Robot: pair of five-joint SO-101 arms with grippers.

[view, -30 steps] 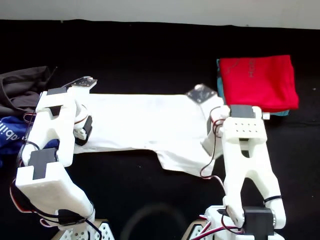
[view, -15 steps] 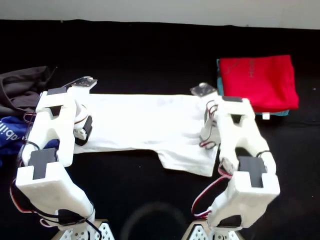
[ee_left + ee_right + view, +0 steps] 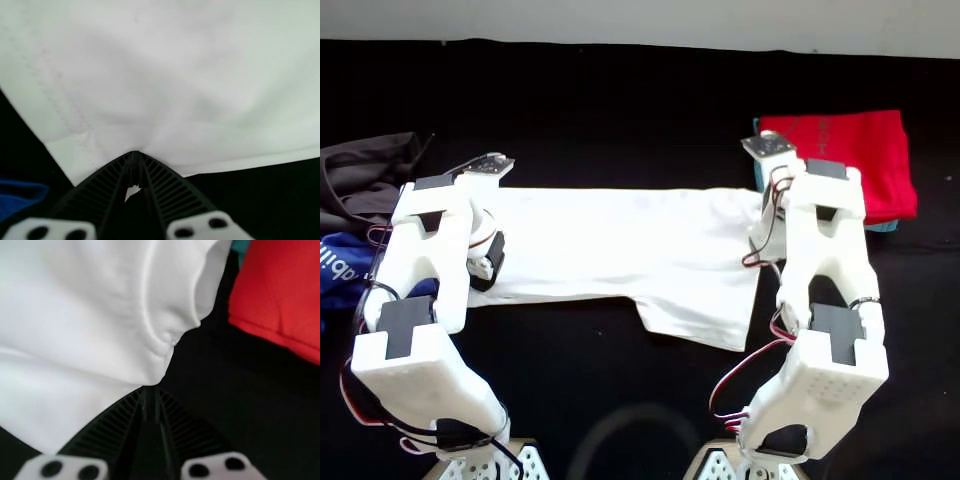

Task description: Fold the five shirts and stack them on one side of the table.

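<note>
A white shirt [image 3: 620, 255] lies stretched across the middle of the black table, folded into a long band with a flap hanging toward the front. My left gripper [image 3: 134, 159] is shut on the white shirt [image 3: 165, 85] at its left end. At the right end my right gripper [image 3: 151, 392] is shut on the white shirt [image 3: 85, 330], whose cloth puckers into the fingers. A folded red shirt [image 3: 850, 160] lies on a teal one [image 3: 760, 165] at the back right, just beyond the right arm. The red shirt [image 3: 280, 300] also lies close by in the right wrist view.
A dark grey shirt [image 3: 365, 170] and a blue shirt [image 3: 340, 265] lie bunched at the left edge beside the left arm. Bare black table [image 3: 620, 110] spreads behind the white shirt and in front between the two arm bases.
The right arm has swung out to the right and back toward the red stack, pulling the white shirt's right end with it and stretching the cloth. The left arm has kept still.
</note>
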